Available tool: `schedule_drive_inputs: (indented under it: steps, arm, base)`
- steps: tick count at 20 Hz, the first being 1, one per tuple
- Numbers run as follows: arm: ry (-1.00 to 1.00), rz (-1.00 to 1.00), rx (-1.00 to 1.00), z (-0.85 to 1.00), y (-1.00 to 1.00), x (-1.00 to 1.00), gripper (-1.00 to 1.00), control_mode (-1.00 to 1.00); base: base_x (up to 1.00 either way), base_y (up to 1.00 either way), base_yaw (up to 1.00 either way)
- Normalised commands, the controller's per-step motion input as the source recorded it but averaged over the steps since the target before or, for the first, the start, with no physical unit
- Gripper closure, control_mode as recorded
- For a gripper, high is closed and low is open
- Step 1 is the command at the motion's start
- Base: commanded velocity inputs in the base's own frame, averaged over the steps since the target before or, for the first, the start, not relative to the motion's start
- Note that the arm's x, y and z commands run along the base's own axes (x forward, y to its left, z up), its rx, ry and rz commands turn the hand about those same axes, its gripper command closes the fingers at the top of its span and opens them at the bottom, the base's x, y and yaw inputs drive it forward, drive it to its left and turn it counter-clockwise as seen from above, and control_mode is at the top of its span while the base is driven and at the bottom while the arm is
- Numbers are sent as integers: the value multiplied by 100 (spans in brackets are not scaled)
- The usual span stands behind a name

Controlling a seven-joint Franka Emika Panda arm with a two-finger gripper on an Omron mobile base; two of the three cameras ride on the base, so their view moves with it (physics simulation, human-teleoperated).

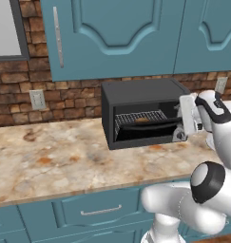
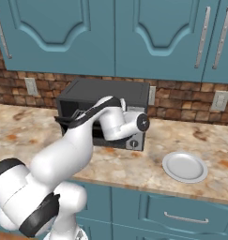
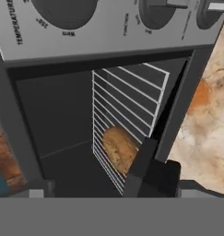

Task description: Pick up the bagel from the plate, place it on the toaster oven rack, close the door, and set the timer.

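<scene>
I see the bagel (image 3: 119, 148) lying on the toaster oven rack (image 3: 127, 97), centre of the hand view, inside the toaster oven (image 1: 136, 97). In the left base view the bagel (image 1: 142, 120) shows at frame centre on the rack, and the door (image 1: 148, 132) hangs partly open beneath it. The gripper (image 1: 179, 135) sits at the oven's front right corner, centre right of that frame; its jaws stand wide and hold nothing. The plate (image 2: 185, 166) lies bare on the worktop (image 1: 50, 156), lower right of the right base view.
</scene>
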Motion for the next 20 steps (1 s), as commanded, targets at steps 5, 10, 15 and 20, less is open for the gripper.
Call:
schedule_drive_inputs:
  steps: [5, 10, 15, 20]
  arm:
    - [-3, -2, 3, 0, 39, 26, -100, -100]
    - [-4, -1, 3, 0, 39, 29, -100, -100]
    - [-7, -2, 4, 0, 38, 37, -100, -100]
    - [-5, -1, 4, 1, 31, 46, -100, -100]
  base:
    - [0, 0, 0]
    - [0, 0, 0]
    - [0, 0, 0]
    - [0, 0, 0]
